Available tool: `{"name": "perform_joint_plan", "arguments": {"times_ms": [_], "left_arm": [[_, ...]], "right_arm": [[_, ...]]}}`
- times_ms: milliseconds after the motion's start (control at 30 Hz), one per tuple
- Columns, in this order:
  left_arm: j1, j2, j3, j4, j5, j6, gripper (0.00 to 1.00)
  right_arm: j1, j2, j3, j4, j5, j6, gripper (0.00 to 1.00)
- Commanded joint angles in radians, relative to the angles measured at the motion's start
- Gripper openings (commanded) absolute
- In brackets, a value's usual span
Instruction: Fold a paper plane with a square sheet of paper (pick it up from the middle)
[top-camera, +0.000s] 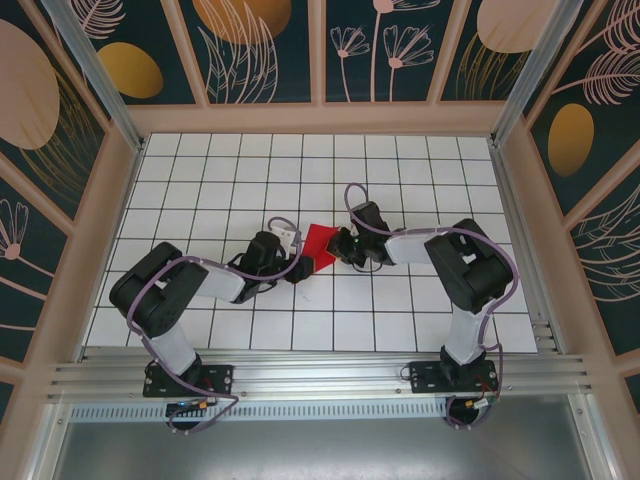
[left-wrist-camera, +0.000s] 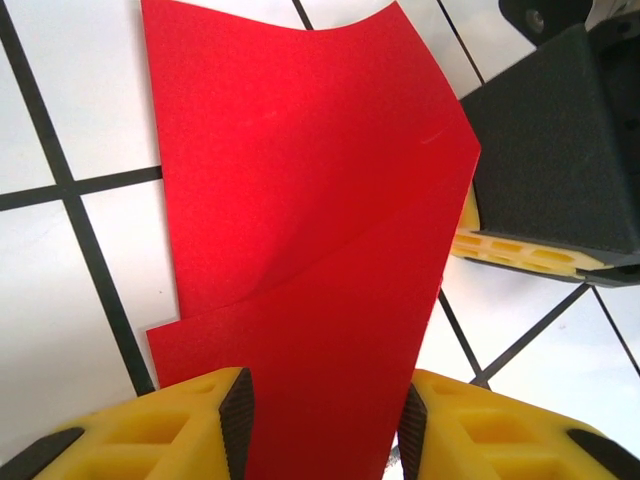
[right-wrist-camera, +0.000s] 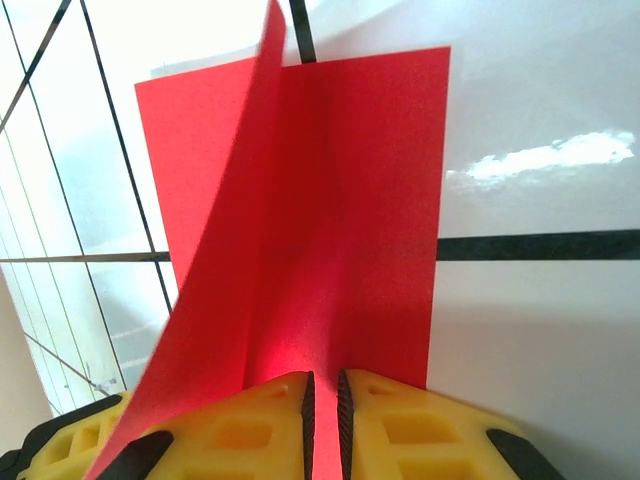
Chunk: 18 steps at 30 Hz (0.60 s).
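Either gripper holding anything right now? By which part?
Right gripper pinches the red paper at its edge, where a flap stands up. Left gripper is open, straddling the paper without clamping it.

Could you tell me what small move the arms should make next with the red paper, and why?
Probably the left pincer should close on the paper. Its fingers stand wide apart with the paper running between them, while the right pincer is shut on the opposite side and part of the paper stands up unflattened, so a second grip would likely steady it for creasing.
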Motion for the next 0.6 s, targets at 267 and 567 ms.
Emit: {"name": "perform_joint_plan", "arguments": {"times_ms": [267, 567], "left_arm": [[-0.029, -0.003, 0.021, -0.072, -0.066, 0.104, 0.39], [-0.029, -0.007, 0.020, -0.025, 0.002, 0.086, 0.41]], "right_arm": [[0.005, 0.059, 0.032, -0.080, 0.040, -0.011, 0.17], [0.010, 0.060, 0.033, -0.099, 0.056, -0.032, 0.29]]}}
